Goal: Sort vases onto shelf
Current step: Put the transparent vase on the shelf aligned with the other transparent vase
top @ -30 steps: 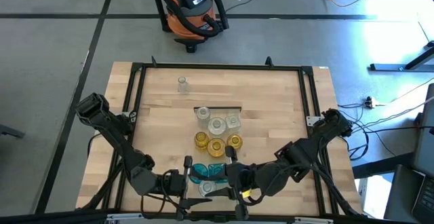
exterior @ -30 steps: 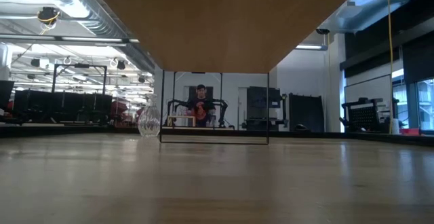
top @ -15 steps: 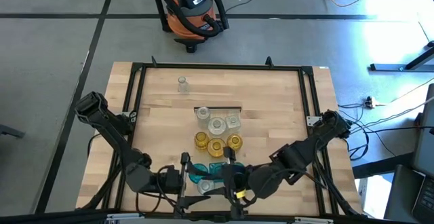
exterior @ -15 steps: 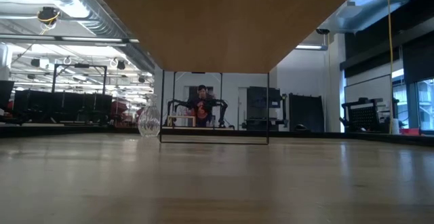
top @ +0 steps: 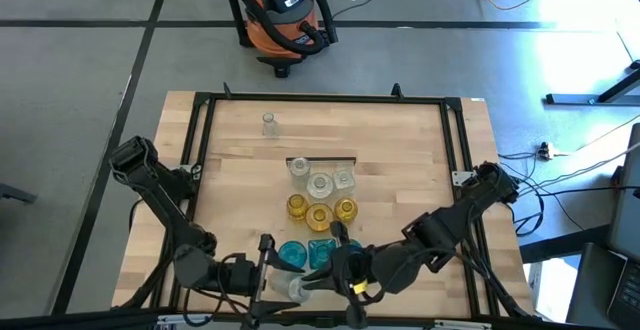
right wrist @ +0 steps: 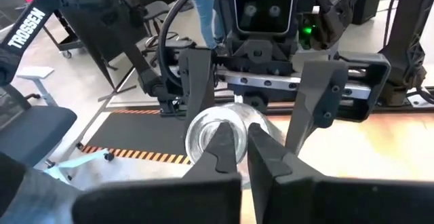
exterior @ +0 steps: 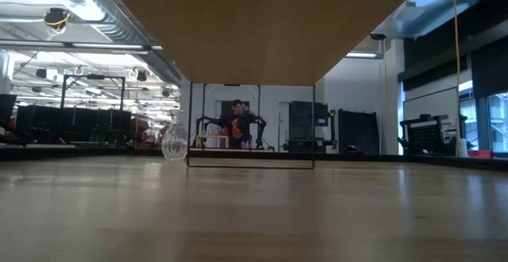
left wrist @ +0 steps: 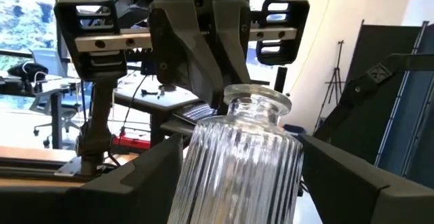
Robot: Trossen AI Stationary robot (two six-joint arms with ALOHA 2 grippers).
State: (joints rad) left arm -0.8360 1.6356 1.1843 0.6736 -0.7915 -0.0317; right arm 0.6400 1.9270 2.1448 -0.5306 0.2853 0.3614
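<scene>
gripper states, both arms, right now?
Left gripper: around the clear vase, apparently holding it.
Right gripper: shut, just beside that vase's rim.

Beyond the slatted wooden worktop [top: 240, 170] with black metal frame [top: 320, 98]: orange-and-black canister vacuum [top: 283, 10] on grey concrete floor [top: 90, 60]. Behind the worktop in the low view, a person [exterior: 236, 123], far off.

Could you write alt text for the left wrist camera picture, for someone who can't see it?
A clear ribbed glass vase stands between the left gripper's two dark fingers. Just beyond it, the right gripper faces the camera, with a bright workshop behind.
</scene>
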